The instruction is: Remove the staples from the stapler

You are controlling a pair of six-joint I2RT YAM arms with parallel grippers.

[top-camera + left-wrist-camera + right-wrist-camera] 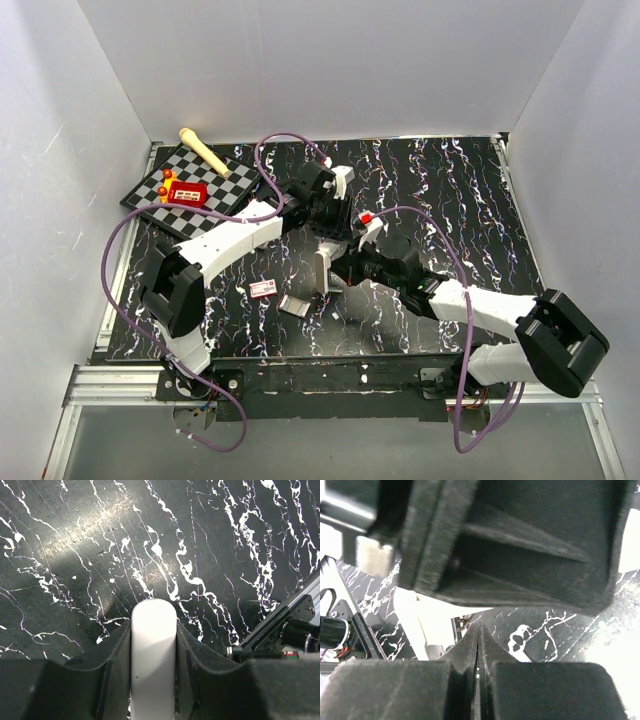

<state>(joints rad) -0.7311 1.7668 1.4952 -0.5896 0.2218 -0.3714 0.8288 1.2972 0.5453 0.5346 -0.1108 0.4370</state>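
Stapler, slim smooth white, stood mid-table, clear of every edge, clamped in our left gripper. Our right gripper sat pinched shut beside it. We saw open black marbled tabletop far right.

The table top is black with white streaks, like marble. It is smooth and a bit shiny, with a pale glare in the left wrist view. The stapler has a white, smooth skin with a soft shine; I cannot tell if it is plastic or painted metal. The fingers of the left gripper are black, dull plastic. The fingers of the right gripper look black, dull and grainy. The stick looks like pale wood. The cables are smooth and purple. The front rail is bare silver metal. The walls are dull white.
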